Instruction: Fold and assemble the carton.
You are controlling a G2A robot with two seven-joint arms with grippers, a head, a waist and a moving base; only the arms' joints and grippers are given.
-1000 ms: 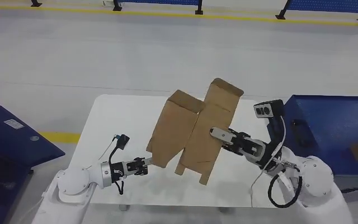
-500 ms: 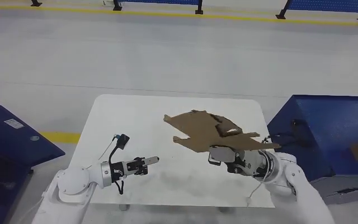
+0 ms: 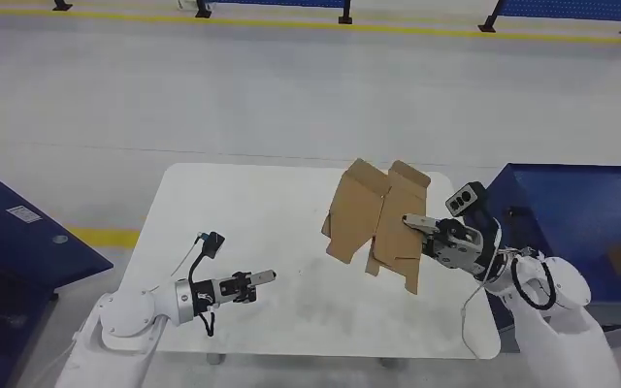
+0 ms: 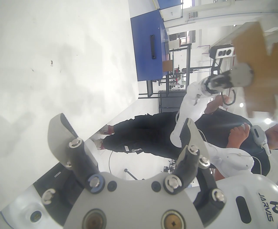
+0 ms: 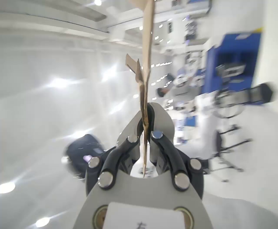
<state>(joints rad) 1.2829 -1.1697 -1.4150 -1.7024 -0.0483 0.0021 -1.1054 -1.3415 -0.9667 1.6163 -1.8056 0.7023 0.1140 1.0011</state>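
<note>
Above table [image 3: 233, 213] by blue bin [image 3: 561, 209], R jaws clamp carton [image 3: 364, 209]; L jaws released.

You had bright, even light; lamps [image 5: 97, 2] flared in the right wrist view, whose background smeared and edges bent.

Pale glossy floor [image 3: 291, 97], yellow line [image 3: 243, 23], blue cabinets [image 3: 563, 209] beside white table [image 3: 233, 204]
</note>
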